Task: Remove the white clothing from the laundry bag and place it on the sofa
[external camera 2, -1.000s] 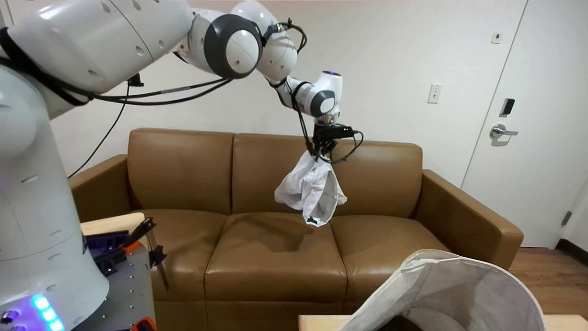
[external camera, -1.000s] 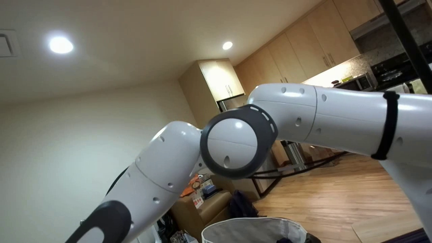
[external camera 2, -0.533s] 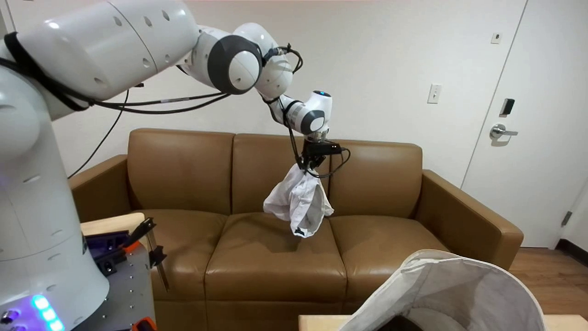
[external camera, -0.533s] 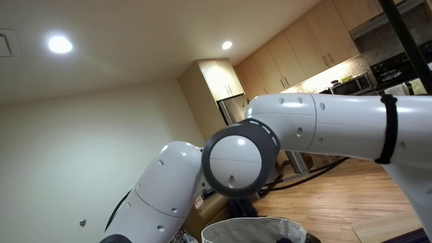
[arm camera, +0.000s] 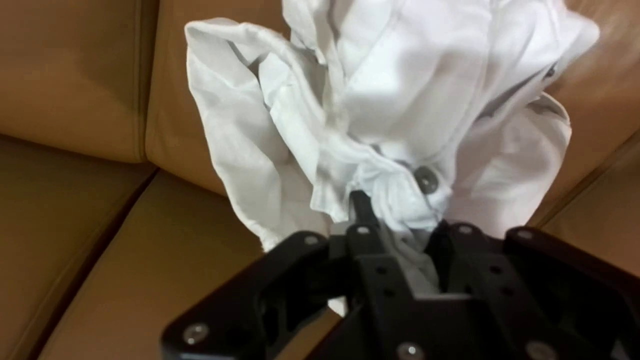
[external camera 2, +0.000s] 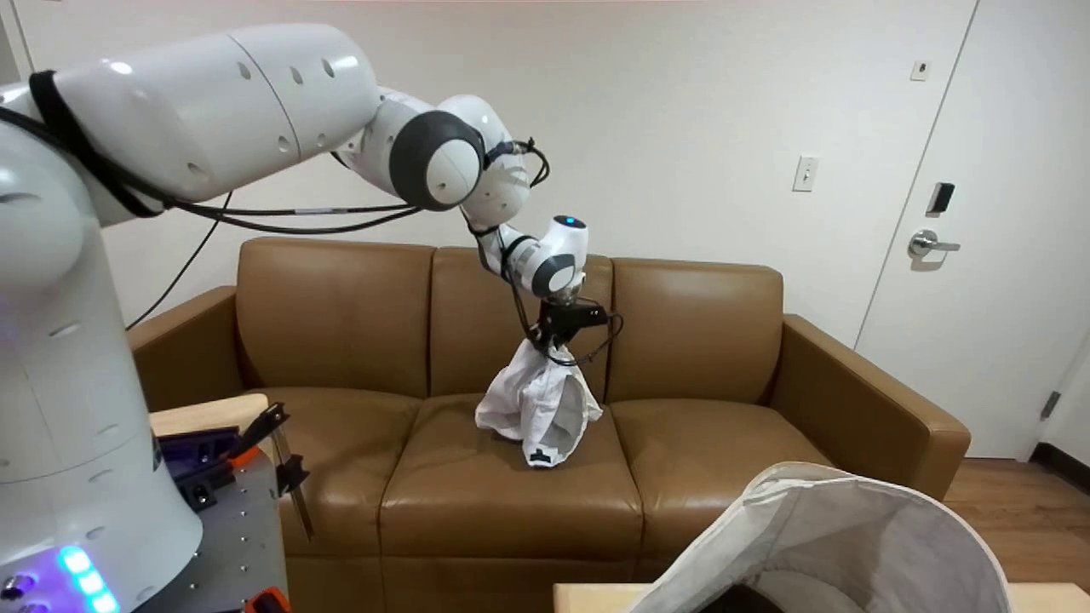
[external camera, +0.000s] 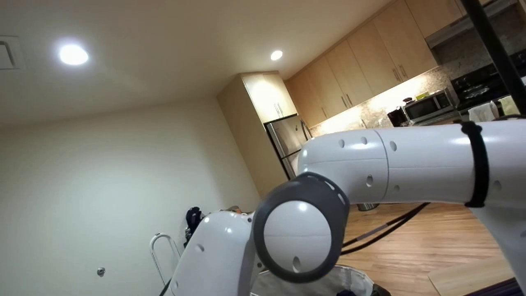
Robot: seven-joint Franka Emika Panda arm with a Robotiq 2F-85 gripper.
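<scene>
- No text, label, brand, number or sign can be read in any view.
- Dark mark [external camera 2: 540, 456] low on the white clothing [external camera 2: 538, 404], lower middle of an exterior view: too small to read.

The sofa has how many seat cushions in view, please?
3, in an exterior view: left cushion, middle cushion beneath the white clothing, and right cushion, partly behind the laundry bag.

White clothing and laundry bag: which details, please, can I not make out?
White clothing: wrist view, cut by top edge; own folds hide whether it touches the sofa.
Laundry bag: both exterior views, cut by bottom edge; in an exterior view, the arm hides some rim.
Dark contents: an exterior view, cropped by bottom edge, too dark to name.
</scene>
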